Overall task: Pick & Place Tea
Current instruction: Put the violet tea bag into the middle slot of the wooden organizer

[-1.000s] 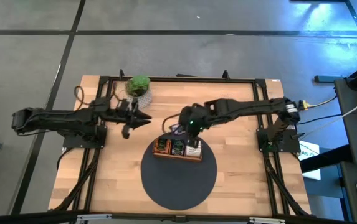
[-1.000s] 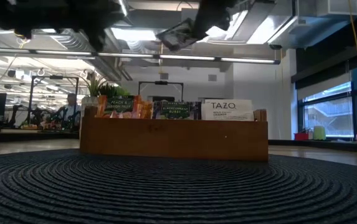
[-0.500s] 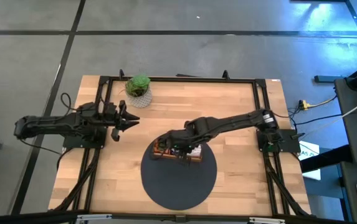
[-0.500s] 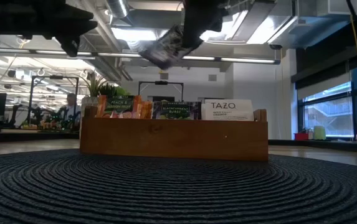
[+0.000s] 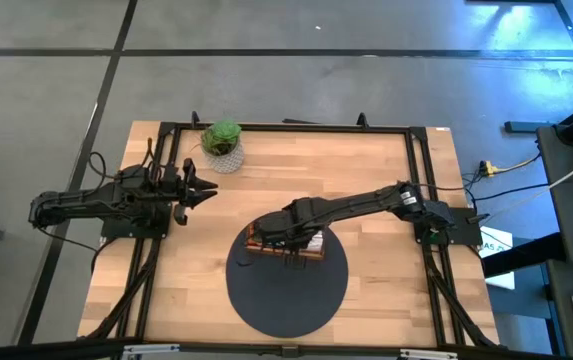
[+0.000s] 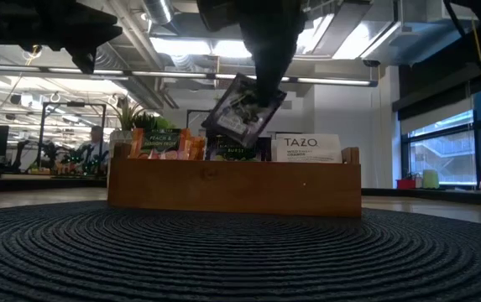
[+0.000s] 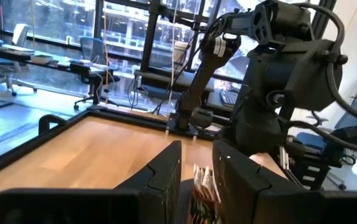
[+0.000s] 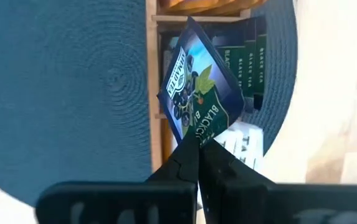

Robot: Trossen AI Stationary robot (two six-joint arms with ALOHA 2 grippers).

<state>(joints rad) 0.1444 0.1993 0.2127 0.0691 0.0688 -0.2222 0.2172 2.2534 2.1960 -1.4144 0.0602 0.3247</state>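
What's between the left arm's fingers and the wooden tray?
Only bare wooden table and the edge of the round dark mat lie between the left gripper and the tray, seen in the high view.

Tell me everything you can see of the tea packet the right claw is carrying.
The small flat square purple tea-bag packet has a glossy face printed with dark berries, green leaves, a round logo and partial lettering starting "BLACK". It hangs tilted, one corner pinched in the shut right claw, nothing else touching it. It hovers above the middle compartment of the brown wooden three-part tray, which stands on the round dark woven mat.
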